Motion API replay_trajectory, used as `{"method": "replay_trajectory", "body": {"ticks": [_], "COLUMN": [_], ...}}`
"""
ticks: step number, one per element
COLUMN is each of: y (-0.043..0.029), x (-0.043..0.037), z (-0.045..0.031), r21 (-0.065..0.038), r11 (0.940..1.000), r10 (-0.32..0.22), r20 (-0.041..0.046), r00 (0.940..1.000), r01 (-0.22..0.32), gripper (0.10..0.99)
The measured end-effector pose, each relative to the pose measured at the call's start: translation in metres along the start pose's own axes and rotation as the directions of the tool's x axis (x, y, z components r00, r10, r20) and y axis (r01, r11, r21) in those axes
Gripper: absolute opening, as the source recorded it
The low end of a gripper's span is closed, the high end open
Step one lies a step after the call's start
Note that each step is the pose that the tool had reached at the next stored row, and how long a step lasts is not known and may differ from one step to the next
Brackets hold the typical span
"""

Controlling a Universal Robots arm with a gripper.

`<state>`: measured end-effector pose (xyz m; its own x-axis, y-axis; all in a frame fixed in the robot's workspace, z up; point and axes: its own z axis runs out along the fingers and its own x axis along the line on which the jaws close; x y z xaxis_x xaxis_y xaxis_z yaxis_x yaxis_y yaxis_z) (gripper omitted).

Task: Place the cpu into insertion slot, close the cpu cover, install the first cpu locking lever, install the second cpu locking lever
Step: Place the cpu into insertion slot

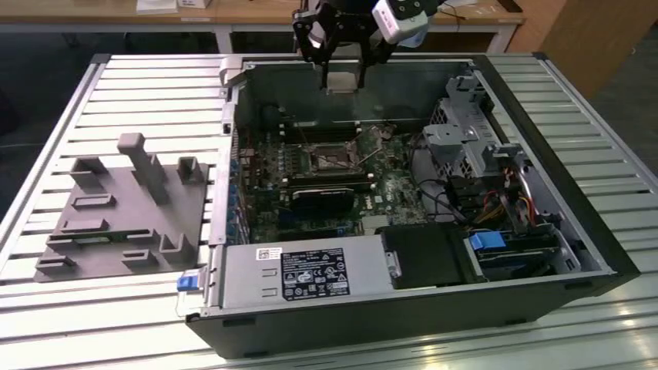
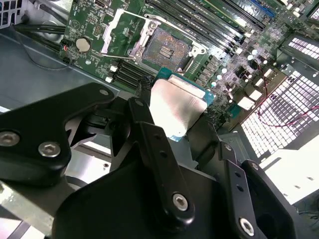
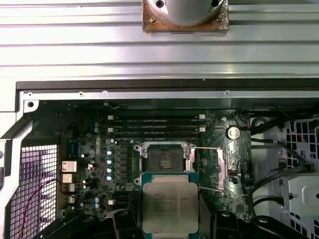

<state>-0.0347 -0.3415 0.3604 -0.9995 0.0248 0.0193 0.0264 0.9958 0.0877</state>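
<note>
Above the open computer case (image 1: pixel 602 231), at its far wall: pincer (image 1: pixel 344 77), clamped on the cpu (image 1: pixel 344 83) by two opposite edges. The chip is held clear of the board, its silver top facing the first wrist view (image 3: pixel 169 206).

On the motherboard below: insertion slot (image 1: pixel 331 158), uncovered, with its dark centre exposed in both wrist views (image 2: pixel 167 47) (image 3: pixel 164 158).

Beside the slot: cpu cover (image 2: pixel 123 31), swung open.

On the slatted surface (image 1: pixel 144 85), at the exterior view's left: grey moulded fixture (image 1: pixel 123 208).

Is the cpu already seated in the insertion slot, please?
No, in the first wrist view the hand holds the cpu apart from the bare insertion slot.
</note>
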Motion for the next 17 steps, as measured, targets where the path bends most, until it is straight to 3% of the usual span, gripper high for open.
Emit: {"method": "replay_trajectory", "body": {"ticks": [6, 17], "y": [-0.0003, -0.002], "x": [-0.0001, 0.0025], "z": [0.0039, 0.0217], "r21": [0.0, 0.0], "r11": [1.0, 1.0], "r10": [0.0, -0.002], "r20": [0.0017, 0.019], "r00": [1.0, 0.9998], "r01": [0.0, 0.002], "gripper": [0.541, 0.541]}}
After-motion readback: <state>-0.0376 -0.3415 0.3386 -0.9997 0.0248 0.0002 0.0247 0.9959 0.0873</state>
